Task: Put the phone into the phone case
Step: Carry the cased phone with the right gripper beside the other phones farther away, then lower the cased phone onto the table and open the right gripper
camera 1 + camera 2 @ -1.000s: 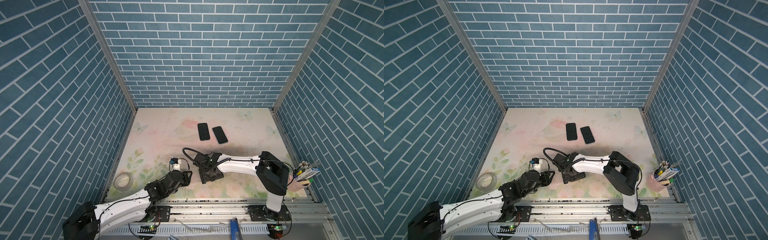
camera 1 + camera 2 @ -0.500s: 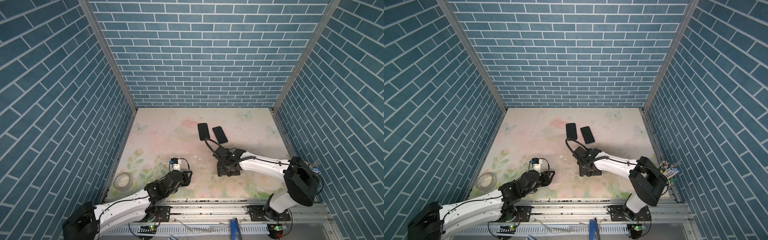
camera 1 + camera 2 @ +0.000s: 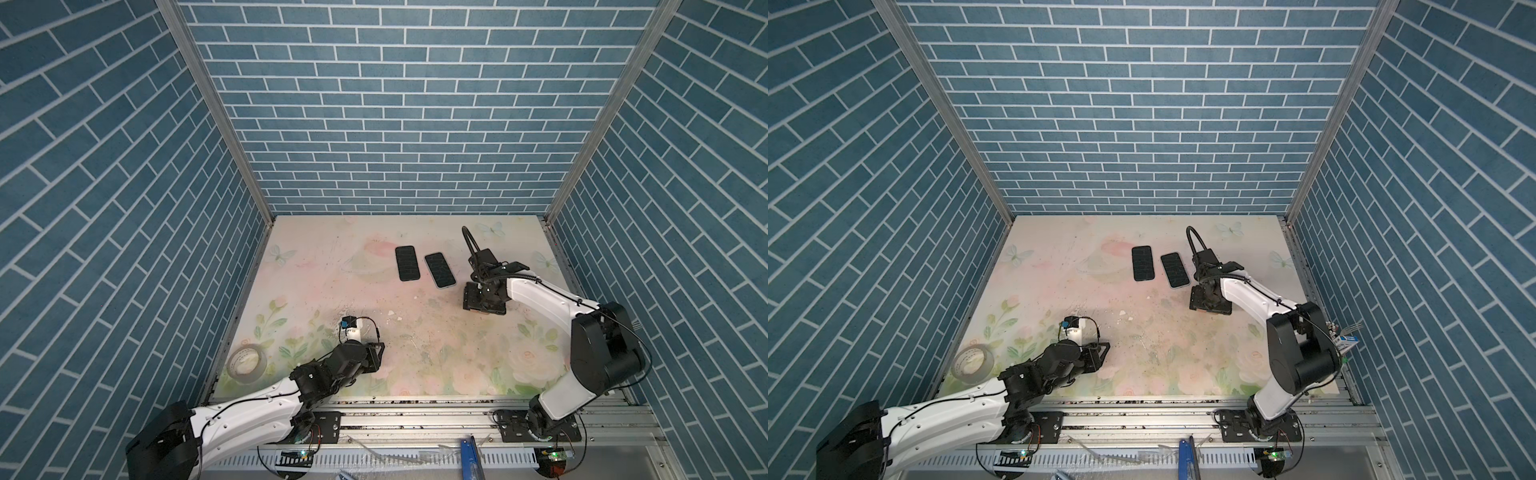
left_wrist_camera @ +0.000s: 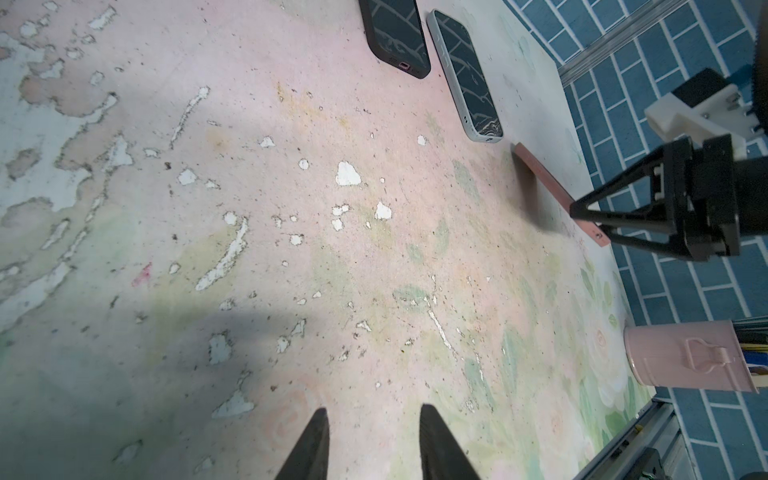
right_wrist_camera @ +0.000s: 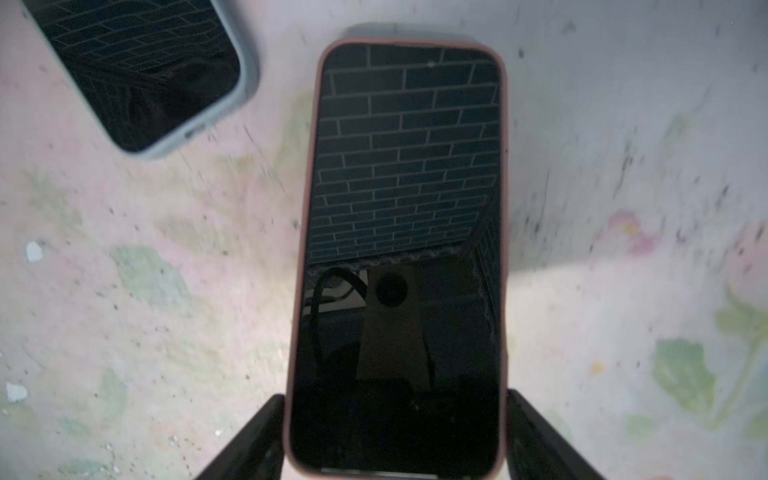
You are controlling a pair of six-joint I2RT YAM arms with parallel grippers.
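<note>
1. The right gripper (image 5: 395,395) held the phone (image 5: 399,208) by its near end, jaws set fairly wide, one finger on each long edge, spanning the width.
2. The phone already sat in the pink case (image 4: 555,189). A pink rim ran round every side of the dark screen that showed in the right wrist view; the end at the wrist was cut off.
3. The long axis ran straight out from the gripper, away from the wrist, screen up. Its far end lay near the grey-cased phone (image 3: 439,270) without touching it, and the two looked roughly parallel in the left wrist view.
4. In both top views the right arm's wrist hid the phone. It stood at the right of the table (image 3: 332,291), near the grey-cased phone, with the black-cased phone (image 3: 406,263) on that one's far side.
5. Whether the phone rested on the table or hung just above it could not be told. The table looked smeared in the right wrist view while the phone was sharp, so the phone was probably travelling with the gripper.
6. The left gripper (image 4: 374,409) stood narrowly open with nothing between its fingers, low at the front left, well apart from the phone. The right arm was plainly the nearer.
7. The fitting looked done. The next move called for laying the phone flat, then parting the jaws sideways off the long edges without nudging the grey-cased phone.
</note>
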